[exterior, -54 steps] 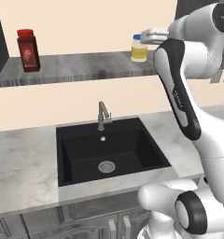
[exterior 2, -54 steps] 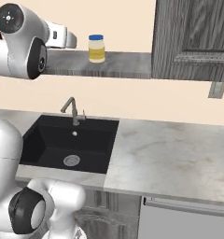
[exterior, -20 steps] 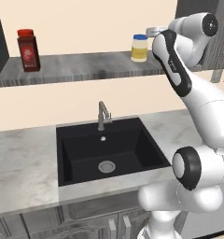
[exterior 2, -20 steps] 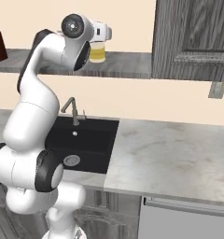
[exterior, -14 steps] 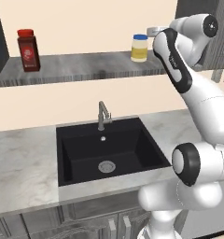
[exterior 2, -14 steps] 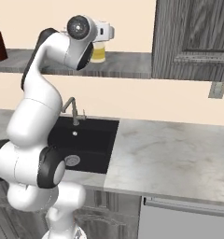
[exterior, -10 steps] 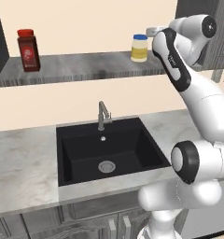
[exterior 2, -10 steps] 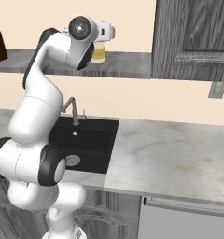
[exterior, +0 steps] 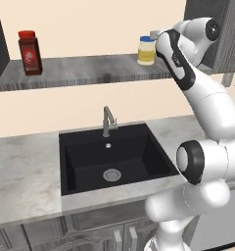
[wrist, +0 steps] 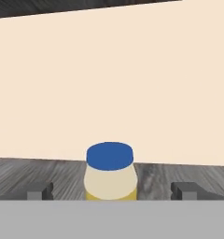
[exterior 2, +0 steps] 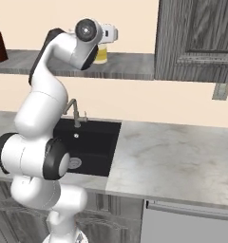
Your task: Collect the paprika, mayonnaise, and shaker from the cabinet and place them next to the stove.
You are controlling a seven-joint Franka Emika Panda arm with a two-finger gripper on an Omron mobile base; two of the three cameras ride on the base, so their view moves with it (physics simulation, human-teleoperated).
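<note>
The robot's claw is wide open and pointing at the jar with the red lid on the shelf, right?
Not quite: the jar's lid is blue, not red, as the hand view shows. The rest holds: the gripper is wide open, pointing at the jar on the shelf. The red cap belongs to the paprika, farther along the shelf.

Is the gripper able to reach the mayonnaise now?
Probably yes. The gripper is open, the mayonnaise stands centred between its fingertips on the shelf, and nothing stands between them.
</note>
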